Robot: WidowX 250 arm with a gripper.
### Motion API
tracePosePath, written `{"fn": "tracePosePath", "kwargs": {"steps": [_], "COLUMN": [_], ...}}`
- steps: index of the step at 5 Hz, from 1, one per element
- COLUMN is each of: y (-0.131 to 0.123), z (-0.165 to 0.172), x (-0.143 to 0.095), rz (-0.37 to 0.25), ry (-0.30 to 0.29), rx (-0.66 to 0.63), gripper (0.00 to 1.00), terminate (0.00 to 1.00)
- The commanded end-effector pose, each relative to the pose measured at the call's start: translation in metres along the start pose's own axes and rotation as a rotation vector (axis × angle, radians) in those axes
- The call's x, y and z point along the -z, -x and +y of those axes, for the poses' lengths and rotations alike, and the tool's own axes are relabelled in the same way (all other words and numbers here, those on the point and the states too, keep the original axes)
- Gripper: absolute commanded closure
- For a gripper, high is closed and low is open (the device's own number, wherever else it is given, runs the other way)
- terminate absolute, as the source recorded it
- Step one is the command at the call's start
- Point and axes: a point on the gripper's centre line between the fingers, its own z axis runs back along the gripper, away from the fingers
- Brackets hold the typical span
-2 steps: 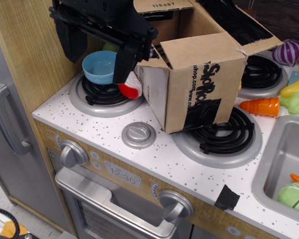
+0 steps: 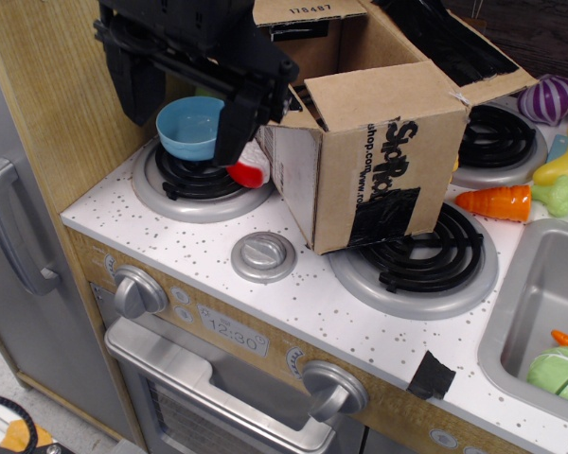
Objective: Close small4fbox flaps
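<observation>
The small4fbox (image 2: 379, 170) stands on the stovetop between the burners, brown cardboard with black "Shop" lettering and a black tape patch on its front side. The back flap printed 178487 (image 2: 308, 11) stands up. The right flap with wide black tape (image 2: 454, 43) leans outward. The near flap (image 2: 388, 90) lies folded over the opening, and the left flap (image 2: 298, 118) is bent outward. My black gripper (image 2: 185, 109) hangs at the box's left side, above the back left burner. It is open and empty, and its right finger (image 2: 239, 118) is close to the left flap.
A blue bowl (image 2: 191, 128) and a red and white toy (image 2: 249, 172) sit on the back left burner (image 2: 189, 184) under the gripper. Toy vegetables (image 2: 497, 200) lie right of the box. A sink (image 2: 549, 312) is at the right, and the stove knobs (image 2: 262, 255) are in front.
The gripper has shifted very slightly by the box's left flap and hides more of the red and white toy. The box has not moved.
</observation>
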Motion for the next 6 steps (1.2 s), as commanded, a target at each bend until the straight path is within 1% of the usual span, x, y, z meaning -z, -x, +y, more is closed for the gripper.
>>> {"fn": "tracePosePath", "kwargs": {"steps": [1, 2, 3, 4, 5, 6], "y": [-0.020, -0.027, -0.034, -0.043, -0.053, -0.064], "z": [0.021, 0.029, 0.035, 0.039, 0.037, 0.031], "x": [0.013, 0.027, 0.038, 0.044, 0.043, 0.029], "rz": [-0.058, -0.085, -0.099, -0.116, -0.144, -0.177], "ry": [0.013, 0.029, 0.026, 0.037, 0.041, 0.022], "rx": [0.031, 0.062, 0.088, 0.104, 0.112, 0.125], "gripper": [0.00, 0.00, 0.00, 0.00, 0.00, 0.00], "terminate": [0.00, 0.00, 0.00, 0.00, 0.00, 0.00]}}
